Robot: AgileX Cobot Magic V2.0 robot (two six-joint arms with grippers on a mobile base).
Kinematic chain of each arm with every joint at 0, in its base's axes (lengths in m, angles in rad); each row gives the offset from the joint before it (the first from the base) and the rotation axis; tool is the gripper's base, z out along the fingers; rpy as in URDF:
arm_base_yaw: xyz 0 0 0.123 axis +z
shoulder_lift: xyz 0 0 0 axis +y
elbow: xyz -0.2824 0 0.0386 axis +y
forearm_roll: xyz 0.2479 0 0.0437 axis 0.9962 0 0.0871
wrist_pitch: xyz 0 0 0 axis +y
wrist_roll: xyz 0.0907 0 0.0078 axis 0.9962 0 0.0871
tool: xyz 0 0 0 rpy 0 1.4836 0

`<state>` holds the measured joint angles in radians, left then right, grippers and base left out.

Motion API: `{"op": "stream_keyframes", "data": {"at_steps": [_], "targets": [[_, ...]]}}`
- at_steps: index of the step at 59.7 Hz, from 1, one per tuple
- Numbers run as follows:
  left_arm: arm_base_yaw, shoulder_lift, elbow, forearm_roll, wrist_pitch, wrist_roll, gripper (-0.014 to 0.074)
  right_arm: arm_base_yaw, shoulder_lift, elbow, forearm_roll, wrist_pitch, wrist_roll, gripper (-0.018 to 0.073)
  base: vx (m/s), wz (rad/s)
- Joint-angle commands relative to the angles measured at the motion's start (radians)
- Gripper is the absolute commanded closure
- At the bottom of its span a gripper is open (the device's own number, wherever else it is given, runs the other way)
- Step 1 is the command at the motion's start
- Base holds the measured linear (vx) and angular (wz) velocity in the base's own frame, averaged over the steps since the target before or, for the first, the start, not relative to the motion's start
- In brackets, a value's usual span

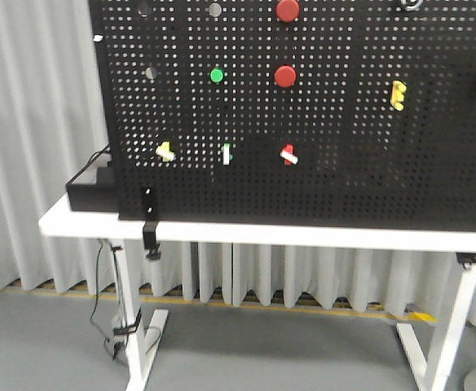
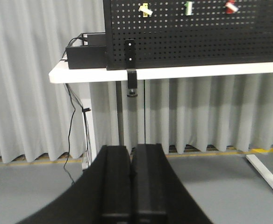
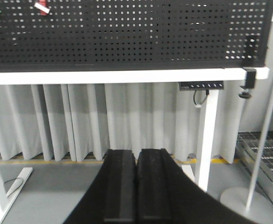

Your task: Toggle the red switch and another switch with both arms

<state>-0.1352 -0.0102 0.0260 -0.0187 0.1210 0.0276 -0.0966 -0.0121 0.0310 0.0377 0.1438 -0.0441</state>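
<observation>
The red switch (image 1: 288, 154) with its white lever sits low on the black pegboard (image 1: 344, 163); it also shows as the red switch (image 2: 230, 6) and the red switch (image 3: 42, 7) at the top of both wrist views. The other switch (image 1: 165, 151), white with a yellowish tinge, is at the board's lower left and appears as the white switch (image 2: 145, 9) in the left wrist view. My left gripper (image 2: 132, 151) is shut and empty, far below and in front of the board. My right gripper (image 3: 136, 156) is likewise shut and empty.
A slim white-green toggle (image 1: 226, 153) stands between the two switches. Two big red round buttons (image 1: 285, 76), a green button (image 1: 217, 76) and a yellow part (image 1: 398, 94) are higher up. The board stands on a white table (image 1: 303, 234), held by a clamp (image 1: 150, 236). A black box (image 1: 91, 194) sits at left.
</observation>
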Motion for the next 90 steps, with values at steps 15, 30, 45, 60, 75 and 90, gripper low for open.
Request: {"op": "stream_keyframes", "data": {"at_steps": [15, 30, 45, 60, 75, 90], "targets": [[0.001, -0.019, 0.02, -0.003, -0.081, -0.012, 0.0594, -0.007, -0.01, 0.005, -0.004, -0.08, 0.0, 0.0566, 0.49, -0.06], [0.001, -0.019, 0.02, -0.003, -0.081, -0.012, 0.0594, -0.007, -0.01, 0.005, -0.004, -0.08, 0.0, 0.0566, 0.45, -0.05], [0.001, -0.019, 0.02, -0.003, -0.081, -0.012, 0.0594, -0.007, -0.01, 0.005, -0.004, -0.08, 0.0, 0.0566, 0.4, 0.01], [0.001, -0.019, 0.02, -0.003, -0.081, -0.012, 0.0594, -0.007, -0.01, 0.005, -0.004, -0.08, 0.0, 0.0566, 0.31, 0.01], [0.001, -0.019, 0.02, -0.003, -0.081, -0.012, 0.0594, -0.007, -0.01, 0.005, -0.004, -0.08, 0.0, 0.0566, 0.14, -0.04], [0.001, -0.019, 0.02, -0.003, -0.081, -0.012, 0.0594, -0.007, -0.01, 0.005, -0.004, -0.08, 0.0, 0.0566, 0.03, -0.04]]}}
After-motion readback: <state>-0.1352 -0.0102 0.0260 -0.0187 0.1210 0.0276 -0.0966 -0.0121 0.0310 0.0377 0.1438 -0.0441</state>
